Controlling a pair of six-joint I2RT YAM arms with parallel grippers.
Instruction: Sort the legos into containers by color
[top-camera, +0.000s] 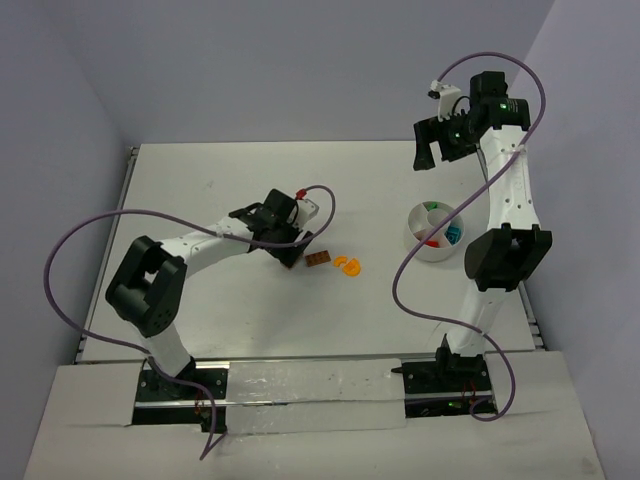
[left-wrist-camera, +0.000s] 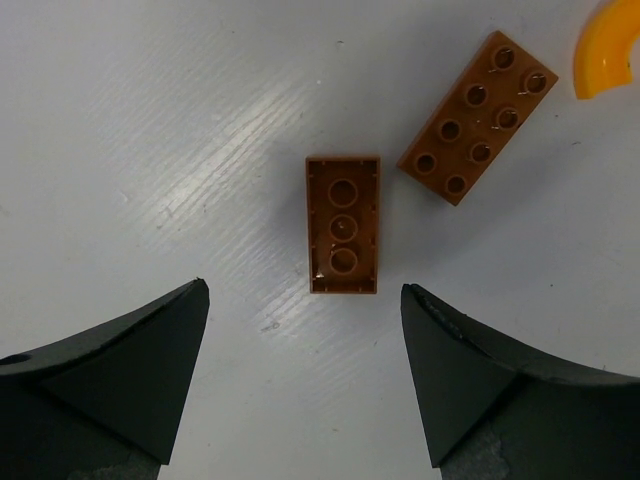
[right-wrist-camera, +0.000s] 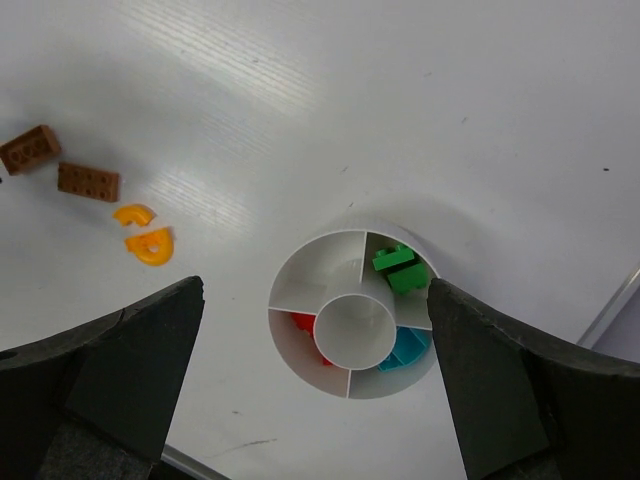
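Empty left jaws open toward an upturned brown brick (left-wrist-camera: 343, 224) at twelve o'clock, poised to grip; right jaws gape empty high up behind the bowl (right-wrist-camera: 312, 278).

A white table (top-camera: 250, 180), faintly streaked, fills the view, with a small dark speck (top-camera: 211, 183) toward 10 o'clock. Pale lavender walls (top-camera: 300, 60) rise at 12 o'clock. Thin metal rails (top-camera: 105, 250) border it at 9 and 3 o'clock. A glossy translucent strip (top-camera: 310, 385) lies at 6 o'clock.
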